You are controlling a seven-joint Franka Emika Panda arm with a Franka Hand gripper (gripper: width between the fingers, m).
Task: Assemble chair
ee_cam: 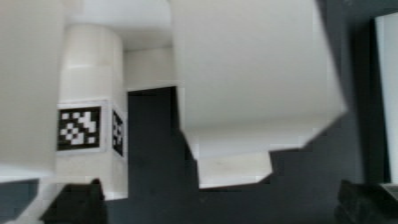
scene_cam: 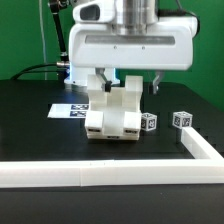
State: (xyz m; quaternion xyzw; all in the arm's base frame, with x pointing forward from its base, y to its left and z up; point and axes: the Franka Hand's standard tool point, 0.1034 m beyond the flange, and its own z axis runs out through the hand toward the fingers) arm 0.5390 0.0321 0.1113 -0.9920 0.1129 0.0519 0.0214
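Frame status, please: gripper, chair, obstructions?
Gripper open, low over the chair. Chair partly built, standing by the marker board. Two tagged cubes loose at the exterior view's right; nothing blocking.

A long low white border rail (scene_cam: 100,176) edges the black desk (scene_cam: 30,130), where the marker board (scene_cam: 66,110) lies flat before a green backdrop (scene_cam: 25,35).

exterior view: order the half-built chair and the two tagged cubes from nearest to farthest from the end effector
1. half-built chair, directly below the end effector.
2. inner cube, just beside the chair on the exterior view's right.
3. outer cube, farther toward the exterior view's right.
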